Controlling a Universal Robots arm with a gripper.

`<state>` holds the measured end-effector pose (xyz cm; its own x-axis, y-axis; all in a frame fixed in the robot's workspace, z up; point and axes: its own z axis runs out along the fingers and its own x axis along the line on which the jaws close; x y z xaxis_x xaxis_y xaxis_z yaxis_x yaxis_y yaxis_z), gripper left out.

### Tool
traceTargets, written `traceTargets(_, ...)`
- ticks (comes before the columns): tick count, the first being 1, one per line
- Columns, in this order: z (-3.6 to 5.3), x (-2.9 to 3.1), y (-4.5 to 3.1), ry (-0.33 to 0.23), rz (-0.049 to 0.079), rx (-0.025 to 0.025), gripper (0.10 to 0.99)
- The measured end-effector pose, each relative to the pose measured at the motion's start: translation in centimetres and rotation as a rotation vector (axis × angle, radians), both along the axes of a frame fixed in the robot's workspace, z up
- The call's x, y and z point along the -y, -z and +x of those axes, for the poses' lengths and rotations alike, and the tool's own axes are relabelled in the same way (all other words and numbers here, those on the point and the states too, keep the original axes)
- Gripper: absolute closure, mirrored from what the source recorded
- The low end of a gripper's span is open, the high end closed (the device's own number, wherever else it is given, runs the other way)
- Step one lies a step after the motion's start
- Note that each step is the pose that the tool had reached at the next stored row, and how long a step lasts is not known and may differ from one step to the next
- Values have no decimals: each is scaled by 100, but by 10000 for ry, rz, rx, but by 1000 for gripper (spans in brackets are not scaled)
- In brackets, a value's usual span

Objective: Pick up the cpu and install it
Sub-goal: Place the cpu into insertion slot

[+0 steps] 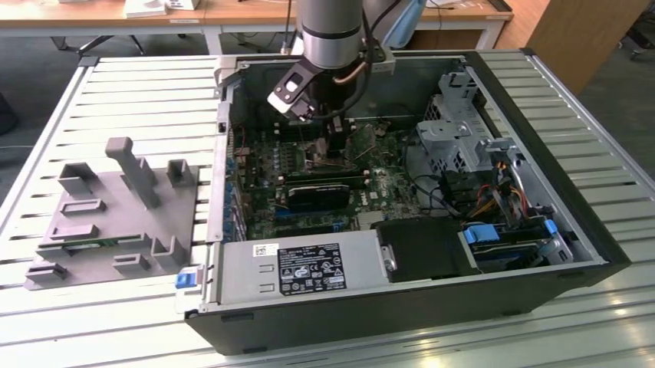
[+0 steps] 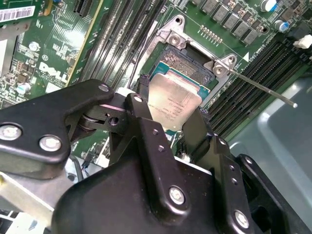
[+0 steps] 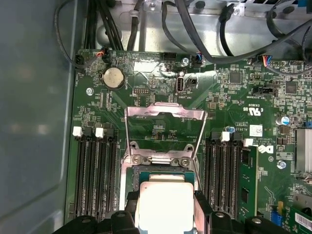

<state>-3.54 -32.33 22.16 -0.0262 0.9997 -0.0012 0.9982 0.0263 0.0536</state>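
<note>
Fingers (image 2: 141,114) were clamped on the cpu (image 2: 173,102), one on each of two opposite edges, so the chip sat between them with its other two edges free. Same picture in the first wrist view: fingers (image 3: 130,207) either side, cpu (image 3: 165,202) in the middle.

Orientation: cpu was square, so no real long axis. Metal lid faced up, away from the socket (image 2: 190,61), and its edges ran roughly parallel to the socket frame. Couldn't tell whether it was dead level.

Position: cpu was right over the socket opening, covering most of it. Couldn't tell whether it was touching the contacts or just above them.

View differences:
- Second wrist view showed a strip of bare socket contacts past the cpu's free edge, plus the thin lever rod (image 2: 263,87) sticking out from a socket corner.
- First wrist view showed the socket (image 3: 161,170) rim just past the cpu, the load plate (image 3: 163,111) swung open and clear of it, and memory slots (image 3: 95,175) flanking the socket on both sides.
- Exterior view showed the arm (image 1: 330,31) reaching down into the open case (image 1: 409,307) on the slatted tabletop (image 1: 133,92), and a grey fixture (image 1: 113,215) outside the case, well apart from the socket, toward the exterior view's left.
</note>
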Motion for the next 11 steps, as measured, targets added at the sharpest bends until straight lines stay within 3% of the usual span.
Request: traceTargets(11, -34, -18, 111, 132, -1, -1, 557)
